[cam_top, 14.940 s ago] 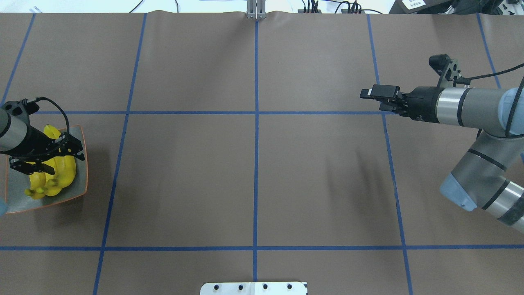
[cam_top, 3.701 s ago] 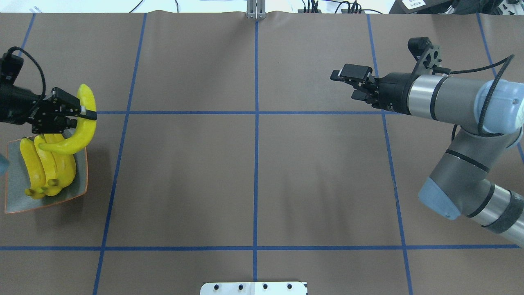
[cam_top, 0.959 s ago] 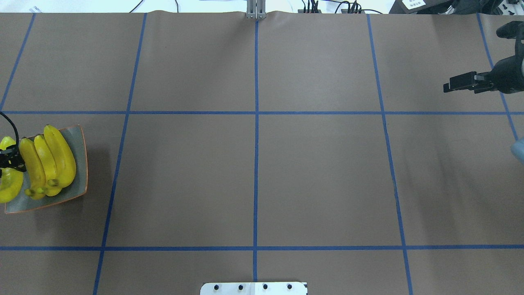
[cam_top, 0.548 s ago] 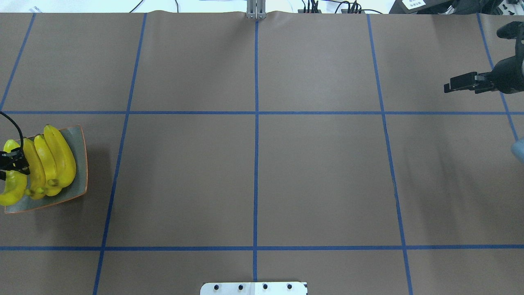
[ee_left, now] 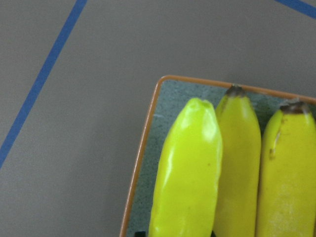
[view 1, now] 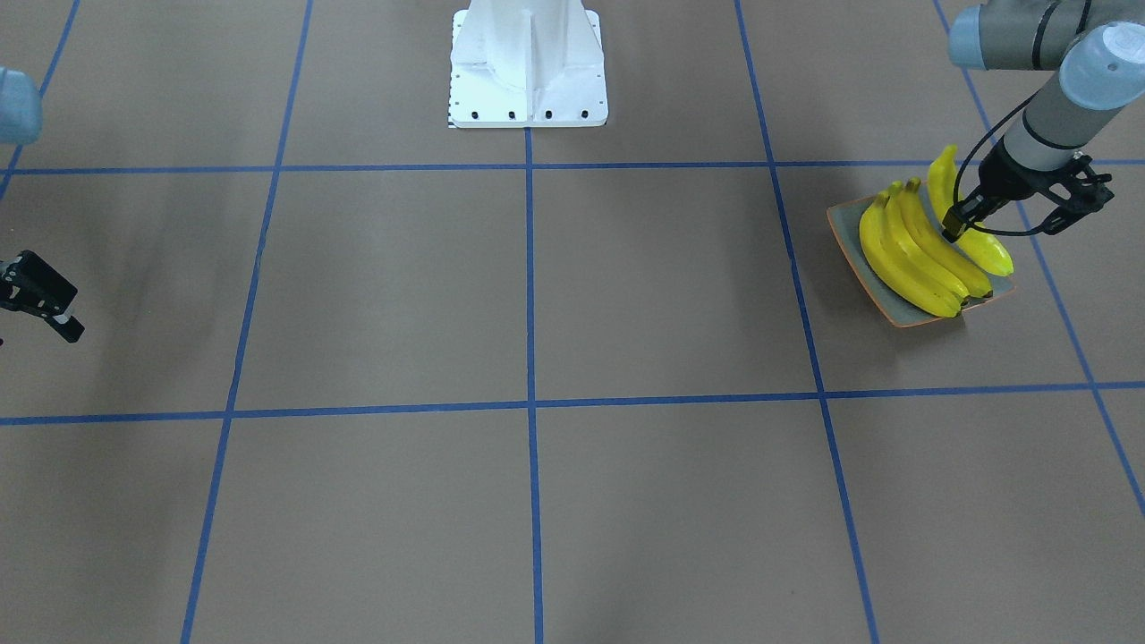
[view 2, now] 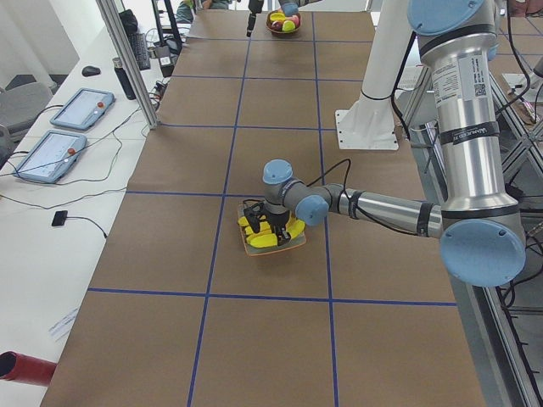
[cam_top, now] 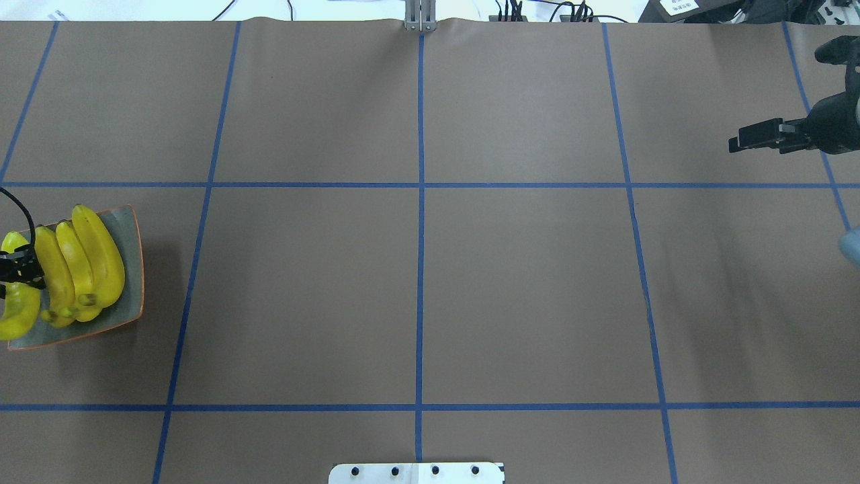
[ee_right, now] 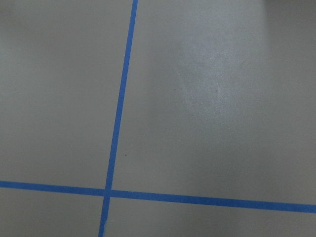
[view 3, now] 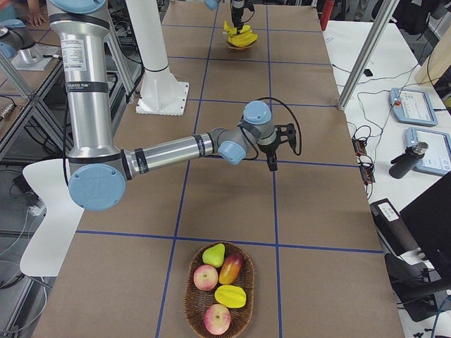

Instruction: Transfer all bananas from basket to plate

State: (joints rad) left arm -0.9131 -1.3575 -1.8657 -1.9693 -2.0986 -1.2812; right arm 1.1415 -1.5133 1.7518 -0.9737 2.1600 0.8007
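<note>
Three yellow bananas (cam_top: 80,262) lie side by side on the grey-green plate (cam_top: 134,269) at the table's left end. They also show in the front view (view 1: 903,255). My left gripper (cam_top: 15,265) is shut on a fourth banana (view 1: 984,250) and holds it along the plate's outer edge, beside the other three. In the left wrist view that banana (ee_left: 187,173) is just inside the plate's orange rim (ee_left: 143,148). My right gripper (cam_top: 736,142) is open and empty over bare table at the far right. The wicker basket (view 3: 194,296) holds other fruit; no banana shows in it.
Blue tape lines (cam_top: 420,269) divide the brown table into squares. The robot's white base (view 1: 528,63) stands at the robot-side table edge. The basket also shows at the far end in the left side view (view 2: 284,21).
The left gripper brought the fourth banana from above the plate's far side to its outer edge and shifted it slightly toward the others. The right arm drew back right, then stayed still.
</note>
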